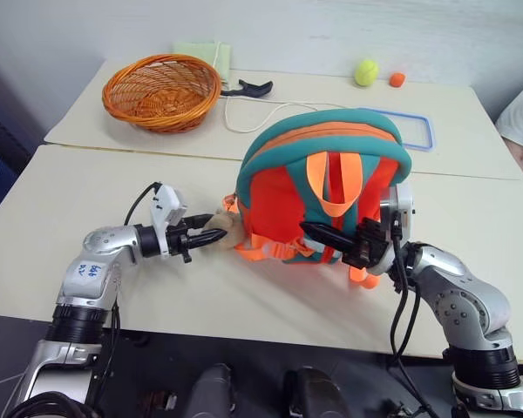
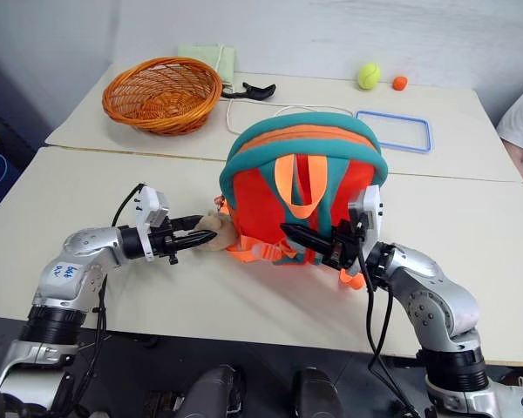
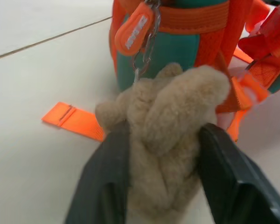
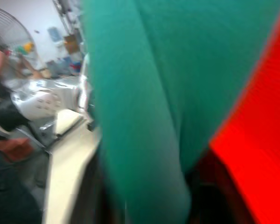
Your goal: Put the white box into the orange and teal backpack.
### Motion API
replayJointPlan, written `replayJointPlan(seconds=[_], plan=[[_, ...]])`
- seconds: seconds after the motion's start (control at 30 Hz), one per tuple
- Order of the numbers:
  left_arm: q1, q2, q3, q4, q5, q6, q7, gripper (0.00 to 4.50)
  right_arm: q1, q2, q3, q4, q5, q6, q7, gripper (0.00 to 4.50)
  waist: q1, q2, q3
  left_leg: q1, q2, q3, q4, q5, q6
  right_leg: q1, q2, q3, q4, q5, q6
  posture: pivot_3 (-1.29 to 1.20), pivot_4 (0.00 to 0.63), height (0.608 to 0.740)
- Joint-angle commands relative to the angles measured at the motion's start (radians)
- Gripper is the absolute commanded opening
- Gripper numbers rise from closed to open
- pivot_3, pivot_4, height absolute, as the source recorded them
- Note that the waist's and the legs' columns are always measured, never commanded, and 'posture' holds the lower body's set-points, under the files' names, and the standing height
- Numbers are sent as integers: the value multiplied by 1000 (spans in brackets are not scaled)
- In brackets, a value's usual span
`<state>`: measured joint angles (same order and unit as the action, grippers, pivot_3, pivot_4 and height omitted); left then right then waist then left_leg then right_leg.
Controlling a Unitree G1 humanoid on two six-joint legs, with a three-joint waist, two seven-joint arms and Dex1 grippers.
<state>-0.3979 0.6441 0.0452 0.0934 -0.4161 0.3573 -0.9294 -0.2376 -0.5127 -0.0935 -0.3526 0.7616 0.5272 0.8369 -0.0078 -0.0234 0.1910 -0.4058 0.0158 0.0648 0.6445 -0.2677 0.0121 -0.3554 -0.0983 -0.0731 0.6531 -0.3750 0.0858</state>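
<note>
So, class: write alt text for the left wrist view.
Two black fingers flank a tan plush toy clipped to the orange and teal backpack, which stands on a pale table. An orange strap end lies flat beside it.

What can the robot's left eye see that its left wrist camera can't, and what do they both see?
Left eye view alone: the woven basket, tennis ball, small orange ball, blue-rimmed lid and right gripper at the orange and teal backpack.

Left wrist view alone: the orange zipper tag on its chain, and a loose strap end flat on the table.

Both: the left gripper with its fingers either side of the tan plush toy, beside the backpack.
</note>
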Motion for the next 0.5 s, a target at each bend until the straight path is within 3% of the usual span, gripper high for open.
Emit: replayJointPlan(seconds=[0.03,0.07,0.13,0.23,0.33,0.5], plan=[[82,72,135,-45,-30,-97,-64,3426,82,-104,-96,-34,-55,-101,99,2707,0,0,0,0,0,0,-1,0,0,0,0,0,0,0,0,0,150,740],[109,95,159,-51,-38,-102,-83,3582,114,-146,-126,-29,-59,-113,134,2880,1,0,0,0,0,0,-1,0,0,0,0,0,0,0,0,0,150,740],[196,148,208,-77,-44,-109,-126,4219,173,-227,-213,12,-69,-139,199,3690,3,1,0,0,0,1,-1,-1,1,0,0,0,-2,0,0,0,150,740],[328,179,291,-122,-37,-162,-143,4219,238,-343,-297,124,-140,-231,305,4476,3,1,0,1,0,0,-1,-1,2,2,-1,0,-6,0,0,0,150,740],[442,181,369,-151,-14,-230,-130,4219,253,-425,-326,323,-247,-410,407,4476,3,1,1,3,0,0,-1,-4,4,6,-2,-1,-10,0,0,0,150,740],[529,182,422,-158,9,-282,-108,4219,169,-431,-326,600,-322,-627,453,4476,2,3,2,8,0,-1,-1,-6,7,12,-2,-2,-11,0,0,0,150,740]])
